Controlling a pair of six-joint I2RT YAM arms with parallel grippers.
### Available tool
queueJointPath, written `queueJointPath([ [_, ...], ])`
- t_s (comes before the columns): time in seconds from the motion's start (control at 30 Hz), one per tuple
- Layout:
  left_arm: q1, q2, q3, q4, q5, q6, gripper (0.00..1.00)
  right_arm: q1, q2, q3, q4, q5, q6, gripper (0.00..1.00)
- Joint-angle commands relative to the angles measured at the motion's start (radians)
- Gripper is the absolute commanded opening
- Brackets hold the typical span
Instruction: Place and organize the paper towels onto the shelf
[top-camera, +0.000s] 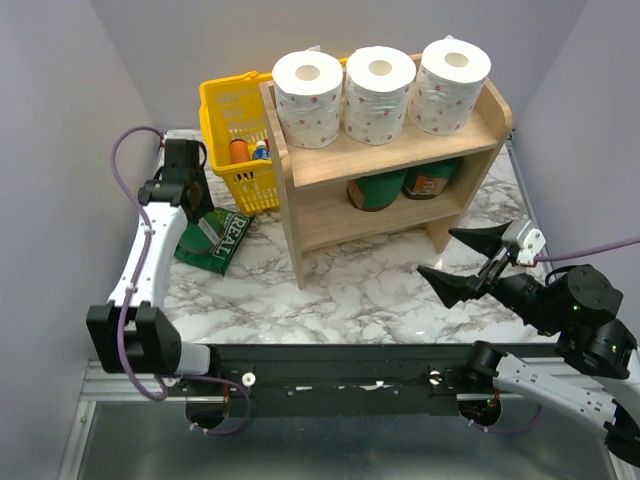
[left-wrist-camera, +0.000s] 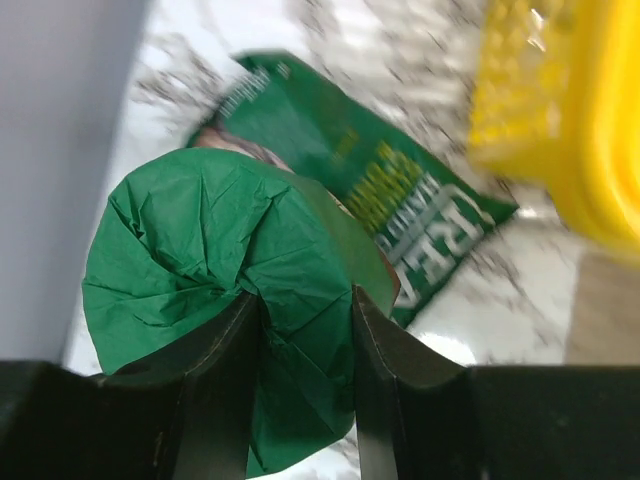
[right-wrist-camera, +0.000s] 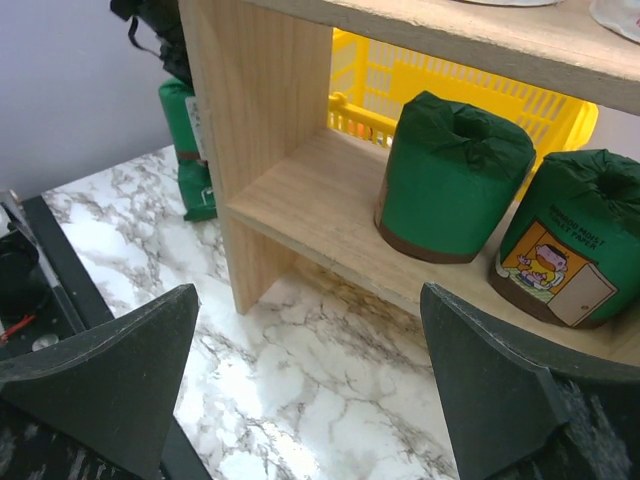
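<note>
Roll (left-wrist-camera: 200, 240) within left end effector (left-wrist-camera: 303, 298)

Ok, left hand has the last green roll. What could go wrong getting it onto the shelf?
1. The left hand seems to pinch only the crumpled wrap at the end of the green roll; it may slip or tear.
2. The yellow basket and the side of the shelf stand close by; a swing could hit them.
3. The two rolls on the lower tier could get knocked.
</note>
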Motion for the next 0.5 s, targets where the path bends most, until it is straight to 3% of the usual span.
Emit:
queueJointPath([
  [0.0, -0.115, -0.179, -0.125, -0.030, 0.120, -0.072, 0.33, 0.005, -0.038, -0.015, -0.037, -0.019, 0.053, 1.00],
  [0.2, -0.293, -0.328, -0.252, -0.067, 0.159, -0.205, 0.32, 0.006, -0.093, -0.032, -0.043, -0.002, 0.078, 1.00],
  [0.47, -0.543, -0.480, -0.357, -0.165, 0.058, -0.377, 0.30, 0.006, -0.093, -0.035, -0.074, 0.024, 0.076, 1.00],
])
